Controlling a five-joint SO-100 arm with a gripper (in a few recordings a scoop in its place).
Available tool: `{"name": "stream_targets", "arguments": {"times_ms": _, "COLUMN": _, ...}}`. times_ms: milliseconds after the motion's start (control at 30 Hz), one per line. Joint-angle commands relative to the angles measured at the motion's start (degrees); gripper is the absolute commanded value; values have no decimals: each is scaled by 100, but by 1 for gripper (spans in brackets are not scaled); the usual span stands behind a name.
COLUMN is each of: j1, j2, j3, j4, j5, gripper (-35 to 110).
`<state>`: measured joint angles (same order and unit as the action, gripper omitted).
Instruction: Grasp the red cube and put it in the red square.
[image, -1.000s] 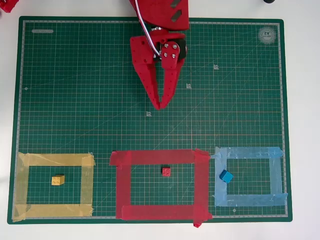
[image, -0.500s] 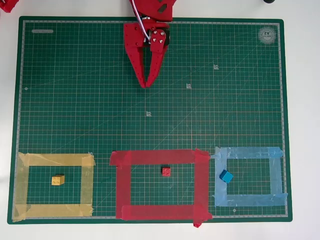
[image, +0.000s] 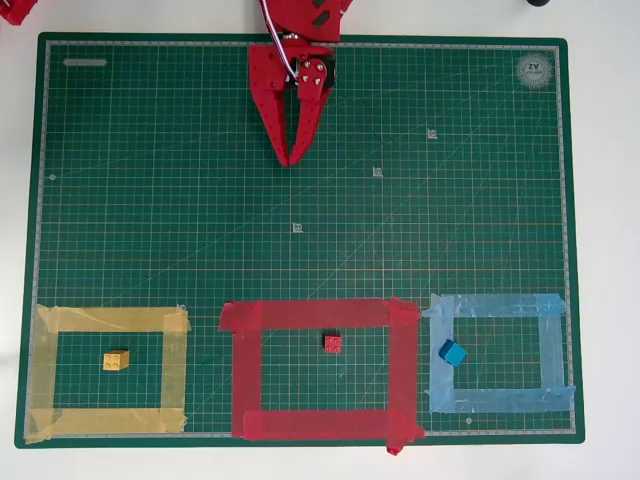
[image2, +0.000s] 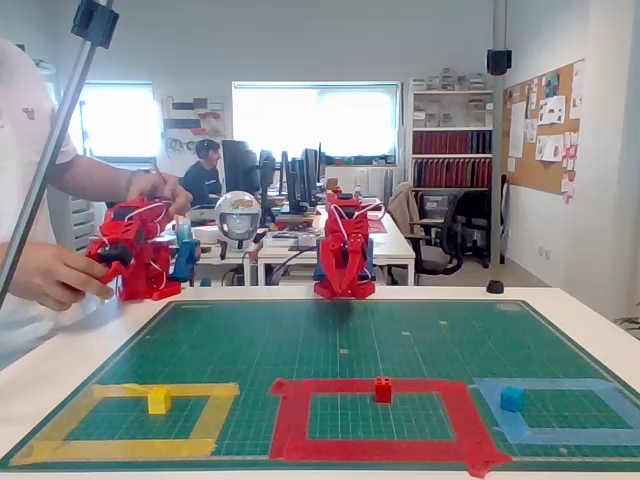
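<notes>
Green cutting mat (image: 150, 200) with a pale grid covers most of the white table (image: 605, 250) beneath me, and the fixed view shows an office behind it: bright windows (image2: 315, 120), desks crowded with monitors (image2: 300, 180), a bookshelf (image2: 450, 150) and a cork board (image2: 545, 130) on the right wall. A person in a white shirt (image2: 25, 130) stands at the left edge of that view, and another person (image2: 207, 170) sits far back by the windows.

Taking the red square (image: 240, 370) as my landmark, the yellow tape outline (image: 175, 370) lies to its left along the mat's near edge, with the yellow cube (image: 116, 360) resting inside it. The red square itself sits in the middle of the row, and the red cube (image: 333, 343) rests on bare mat inside it, a little above centre in the overhead view, touching none of the tape. In the fixed view the red cube (image2: 383, 389) stands just inside the square's far strip. To the right of the red square, touching its corner, is the light blue tape outline (image: 555, 350); the blue cube (image: 453, 352) sits tilted inside it, against its left strip.

My pincer (image: 290, 160) hangs well apart from the red square, up near the mat's far edge, its fingers brought together at the tips and holding nothing. Nothing lies on the mat between it and the red cube.
</notes>
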<state>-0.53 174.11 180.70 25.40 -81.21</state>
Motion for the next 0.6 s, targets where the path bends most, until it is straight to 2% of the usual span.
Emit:
{"name": "stream_targets", "arguments": {"times_ms": 0, "j1": 132, "j2": 202, "j3": 35, "j4": 598, "j5": -123, "gripper": -1}}
{"name": "stream_targets", "arguments": {"times_ms": 200, "j1": 149, "j2": 316, "j3": 35, "j4": 1617, "j5": -123, "gripper": -1}}
{"name": "stream_targets", "arguments": {"times_ms": 400, "j1": 97, "j2": 1318, "j3": 35, "j4": 3173, "j5": -123, "gripper": -1}}
{"name": "stream_targets", "arguments": {"times_ms": 567, "j1": 114, "j2": 1389, "j3": 35, "j4": 3463, "j5": -123, "gripper": -1}}
